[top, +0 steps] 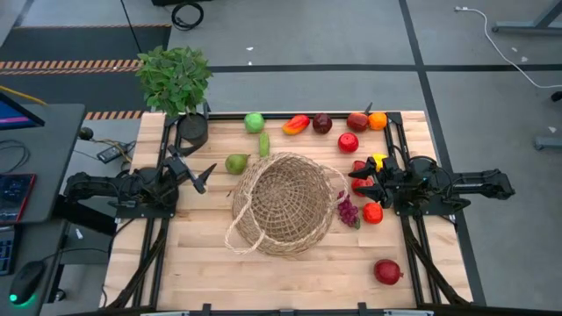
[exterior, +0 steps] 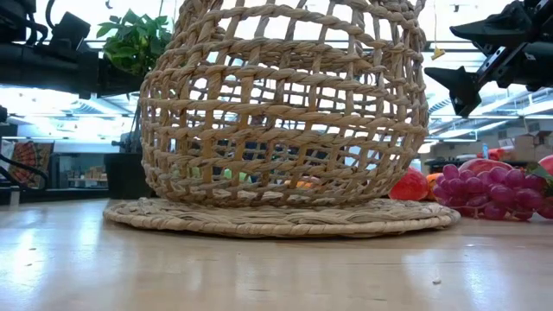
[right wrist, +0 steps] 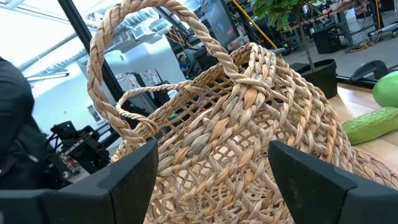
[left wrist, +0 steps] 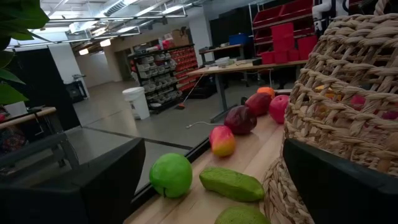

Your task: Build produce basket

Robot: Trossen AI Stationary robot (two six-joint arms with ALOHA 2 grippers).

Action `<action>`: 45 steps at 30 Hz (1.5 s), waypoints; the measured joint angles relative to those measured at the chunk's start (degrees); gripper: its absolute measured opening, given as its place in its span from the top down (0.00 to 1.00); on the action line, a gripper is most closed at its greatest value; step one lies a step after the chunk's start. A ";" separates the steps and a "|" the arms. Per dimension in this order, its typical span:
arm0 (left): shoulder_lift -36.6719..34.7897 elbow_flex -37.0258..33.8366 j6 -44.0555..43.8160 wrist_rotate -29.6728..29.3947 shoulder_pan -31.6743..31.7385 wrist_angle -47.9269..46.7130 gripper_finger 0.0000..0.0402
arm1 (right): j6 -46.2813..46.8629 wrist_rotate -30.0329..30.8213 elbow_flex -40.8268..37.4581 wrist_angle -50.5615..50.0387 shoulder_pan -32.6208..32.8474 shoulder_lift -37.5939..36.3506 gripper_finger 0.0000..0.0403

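Note:
The tan wicker basket (top: 285, 204) stands mid-table on its wide flat woven ring (exterior: 285, 216), with its loop handle (top: 239, 237) toward the near left. My left gripper (top: 207, 178) is open, hovering left of the basket by the green pear (top: 236, 163). My right gripper (top: 356, 183) is open, hovering right of the basket above a red and yellow piece (top: 373, 162). A green apple (top: 254, 122), a green vegetable (top: 264, 144), a red-orange fruit (top: 296, 124), a dark red fruit (top: 322, 123), red apples (top: 357, 121) and an orange (top: 378, 120) lie along the far edge. Purple grapes (top: 349, 211) lie against the basket's right side.
A leafy potted plant (top: 176, 79) stands at the far left corner. An orange-red fruit (top: 372, 212) lies beside the grapes and a red pomegranate (top: 387, 271) near the near right corner. Bare wood shows along the near edge and at the near left.

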 joint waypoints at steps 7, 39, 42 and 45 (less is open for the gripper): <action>-0.02 0.01 0.02 0.00 0.00 0.01 0.03 | 0.00 0.00 0.00 0.02 0.01 -0.02 0.24; -0.01 0.00 0.00 0.00 0.00 0.01 0.03 | 3.87 13.95 0.01 7.45 -0.15 -0.04 0.24; -0.01 -0.01 0.00 0.00 0.00 0.01 0.03 | 5.94 24.32 0.01 6.56 -1.19 0.00 0.24; -0.02 -0.01 -0.02 0.00 0.02 0.01 0.03 | 5.46 31.88 0.01 6.85 -3.09 0.26 0.24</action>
